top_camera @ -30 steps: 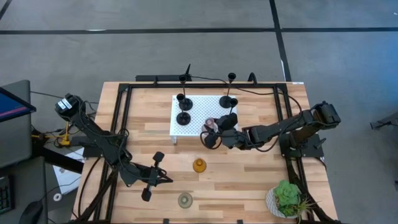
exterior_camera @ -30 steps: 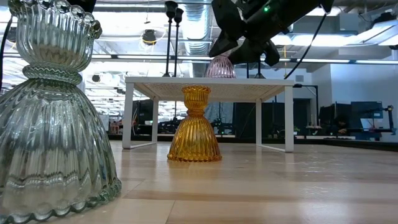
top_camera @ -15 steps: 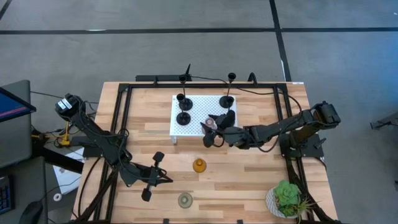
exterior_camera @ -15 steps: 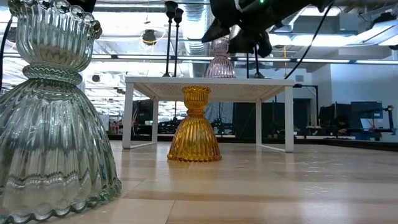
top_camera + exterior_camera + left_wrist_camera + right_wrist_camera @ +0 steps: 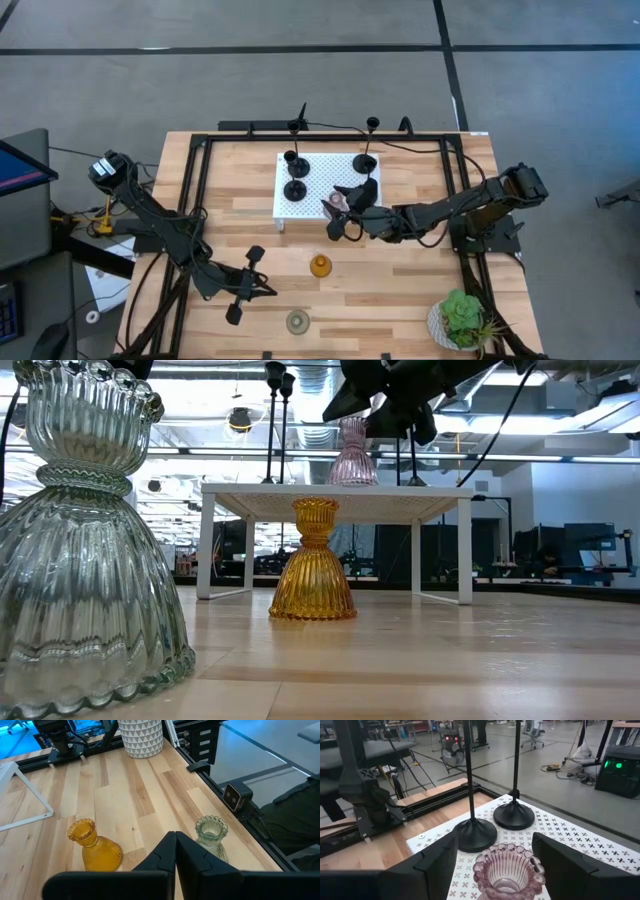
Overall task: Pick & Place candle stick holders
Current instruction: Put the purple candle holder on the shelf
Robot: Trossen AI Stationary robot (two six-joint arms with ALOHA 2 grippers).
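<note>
— Where is the pink holder (image 5: 508, 868)?
— It stands upright on the white platform (image 5: 312, 166), near two black holders (image 5: 476, 834). The right gripper (image 5: 345, 208) straddles it, fingers spread apart.
— And the left gripper (image 5: 175, 851)?
— Fingers pressed together, empty, near the amber holder (image 5: 95, 845) and green holder (image 5: 211, 832).
</note>
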